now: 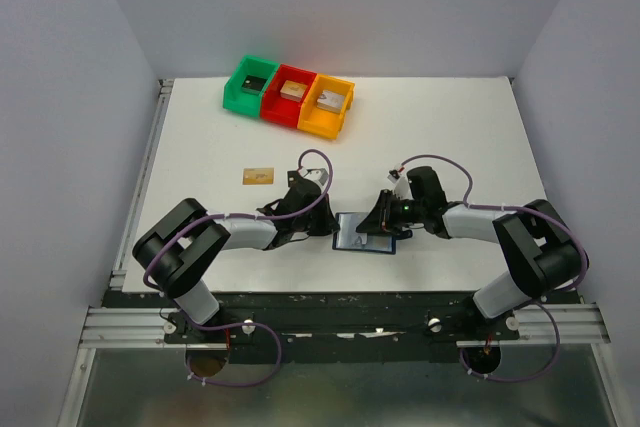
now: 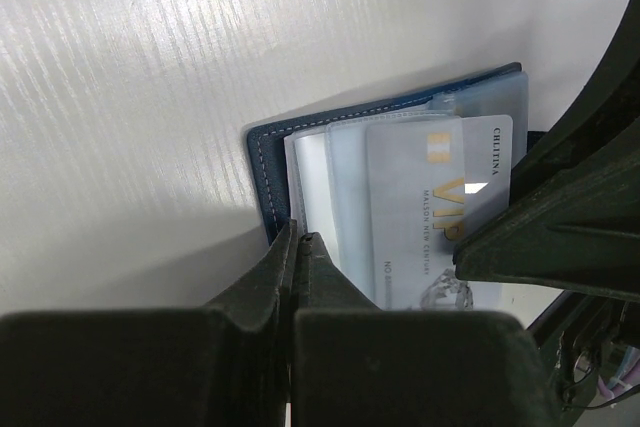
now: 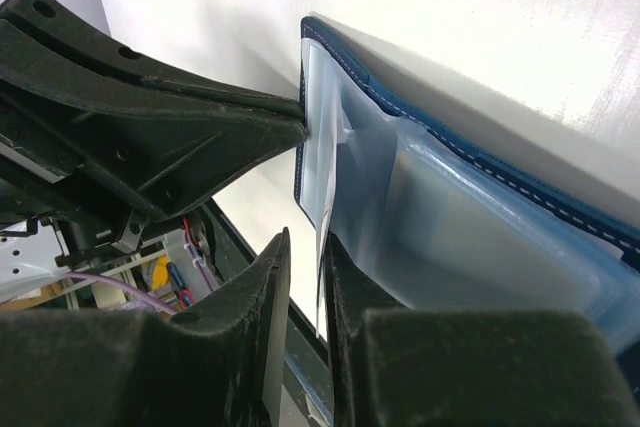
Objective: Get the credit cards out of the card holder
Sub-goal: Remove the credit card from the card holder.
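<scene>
The left gripper (image 2: pixel 297 239) was pressed together, its tips touching the near edge of the card holder (image 2: pixel 268 152). Whether a layer lay between the tips could not be determined. The right gripper (image 3: pixel 307 239) stood directly opposite. It was closed to a narrow slit on a thin pale edge at the card holder's open side. Whether that edge was a card or a pocket sleeve could not be determined.

The card holder lay open and flat on the worktop (image 1: pixel 450 147) between the two grippers, touched by both. Clear pockets (image 2: pixel 345 162) were fanned over its navy cover. A grey-white card (image 2: pixel 430 237) printed "VIP" sat in the pockets, just ahead of the left gripper and partly under a right gripper finger.

Beyond the left gripper and to its left, well apart from it, a tan-gold card (image 1: pixel 258 176) lay flat on the worktop.

Farthest from both grippers, a green bin (image 1: pixel 250 84), a red bin (image 1: pixel 290 97) and an orange bin (image 1: pixel 328 107) stood touching in a row. Each held a small block.
</scene>
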You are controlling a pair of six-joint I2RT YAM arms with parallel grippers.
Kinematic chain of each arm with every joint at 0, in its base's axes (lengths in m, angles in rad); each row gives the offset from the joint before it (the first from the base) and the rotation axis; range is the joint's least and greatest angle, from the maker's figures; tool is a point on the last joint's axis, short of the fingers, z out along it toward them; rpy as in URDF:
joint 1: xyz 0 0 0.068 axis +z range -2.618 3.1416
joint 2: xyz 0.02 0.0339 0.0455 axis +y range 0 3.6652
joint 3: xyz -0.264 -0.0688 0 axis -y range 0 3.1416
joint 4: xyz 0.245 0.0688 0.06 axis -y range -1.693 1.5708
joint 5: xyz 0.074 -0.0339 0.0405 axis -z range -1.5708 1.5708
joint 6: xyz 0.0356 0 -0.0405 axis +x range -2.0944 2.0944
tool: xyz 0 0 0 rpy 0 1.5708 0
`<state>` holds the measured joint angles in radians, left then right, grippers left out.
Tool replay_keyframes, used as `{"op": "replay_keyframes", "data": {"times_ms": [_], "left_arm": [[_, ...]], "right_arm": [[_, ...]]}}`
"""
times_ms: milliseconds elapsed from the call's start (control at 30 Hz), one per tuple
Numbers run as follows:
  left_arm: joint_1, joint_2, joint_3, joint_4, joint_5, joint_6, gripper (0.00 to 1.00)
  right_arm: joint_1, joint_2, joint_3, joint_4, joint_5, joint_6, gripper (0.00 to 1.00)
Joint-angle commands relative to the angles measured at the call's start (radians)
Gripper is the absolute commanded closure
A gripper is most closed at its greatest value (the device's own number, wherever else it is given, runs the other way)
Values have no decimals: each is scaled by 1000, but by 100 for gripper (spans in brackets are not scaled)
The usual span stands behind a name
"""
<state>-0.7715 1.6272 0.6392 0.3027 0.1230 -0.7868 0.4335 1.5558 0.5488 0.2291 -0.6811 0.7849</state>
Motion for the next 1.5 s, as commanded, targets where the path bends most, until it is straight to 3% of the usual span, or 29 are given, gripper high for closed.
{"op": "replay_keyframes", "data": {"times_ms": [0, 800, 1033, 1467], "left_arm": [[5, 46, -39, -96, 1, 8, 100], [6, 34, -65, -77, -3, -8, 100], [6, 28, -70, -74, -5, -9, 100], [6, -1, -93, -66, -19, -12, 100]], "right_arm": [[-15, -37, -6, -27, 14, -21, 75], [-64, -60, -44, -50, 25, -44, 89], [-70, -63, -43, -74, 31, -52, 100], [-137, -187, 3, -356, 155, -142, 100]]}}
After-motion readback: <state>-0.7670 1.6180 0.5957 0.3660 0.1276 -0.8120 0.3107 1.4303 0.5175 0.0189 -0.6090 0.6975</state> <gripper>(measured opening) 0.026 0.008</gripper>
